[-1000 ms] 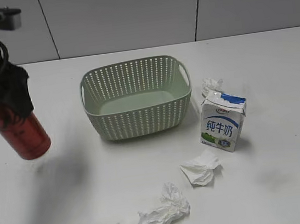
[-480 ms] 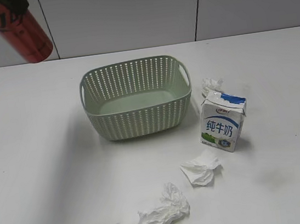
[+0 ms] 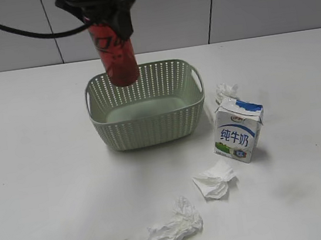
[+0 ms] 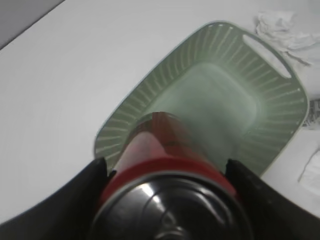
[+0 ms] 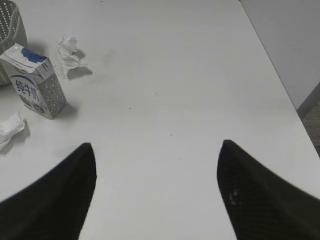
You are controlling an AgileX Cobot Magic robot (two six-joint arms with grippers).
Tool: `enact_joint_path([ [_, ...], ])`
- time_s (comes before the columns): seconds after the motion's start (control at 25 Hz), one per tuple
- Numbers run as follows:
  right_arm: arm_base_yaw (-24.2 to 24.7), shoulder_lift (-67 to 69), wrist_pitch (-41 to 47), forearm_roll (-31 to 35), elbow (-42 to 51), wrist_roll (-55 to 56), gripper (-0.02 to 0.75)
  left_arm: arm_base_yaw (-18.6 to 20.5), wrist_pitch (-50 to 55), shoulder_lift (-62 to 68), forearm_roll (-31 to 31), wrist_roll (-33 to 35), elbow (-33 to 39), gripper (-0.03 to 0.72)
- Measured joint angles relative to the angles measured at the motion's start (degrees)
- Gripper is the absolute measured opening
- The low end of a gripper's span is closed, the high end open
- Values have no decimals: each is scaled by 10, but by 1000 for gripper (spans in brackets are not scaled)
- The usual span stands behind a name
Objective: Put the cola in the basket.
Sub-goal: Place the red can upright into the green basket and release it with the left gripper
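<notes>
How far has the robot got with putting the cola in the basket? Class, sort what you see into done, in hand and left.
Done: the left gripper has picked up the cola and holds it off the table. In hand: the can hangs above the rear left part of the basket, its lower end near rim height. Left: lowering and releasing it; the basket floor is bare. The right gripper is open, holding nothing.

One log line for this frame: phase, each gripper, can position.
phase: carry over basket | left gripper: shut on cola | right gripper: open, nothing held | cola: held above basket left-rear rim, not released
</notes>
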State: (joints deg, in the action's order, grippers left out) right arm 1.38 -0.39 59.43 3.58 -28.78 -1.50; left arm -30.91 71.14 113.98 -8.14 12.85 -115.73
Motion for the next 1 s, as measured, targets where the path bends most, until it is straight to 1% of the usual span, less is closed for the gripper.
enact_joint_path([
  [0.08, 0, 0, 0, 0, 0, 0, 571, -15, -3, 26, 3, -2, -15, 531],
  [0.2, 0, 0, 0, 0, 0, 0, 571, -27, -4, 61, 3, -2, -22, 531],
  [0.28, 0, 0, 0, 0, 0, 0, 571, -28, -3, 96, 5, -2, -22, 531],
  [0.52, 0, 0, 0, 0, 0, 0, 571, -27, -4, 144, 12, -4, -22, 531],
  [0.84, 0, 0, 0, 0, 0, 0, 571, -27, -7, 153, 7, -4, -25, 531],
  [0.88, 0, 0, 0, 0, 0, 0, 571, -27, -7, 153, 3, -4, -25, 545],
  [1.0, 0, 0, 0, 0, 0, 0, 571, -27, -8, 153, -12, -11, -26, 633],
])
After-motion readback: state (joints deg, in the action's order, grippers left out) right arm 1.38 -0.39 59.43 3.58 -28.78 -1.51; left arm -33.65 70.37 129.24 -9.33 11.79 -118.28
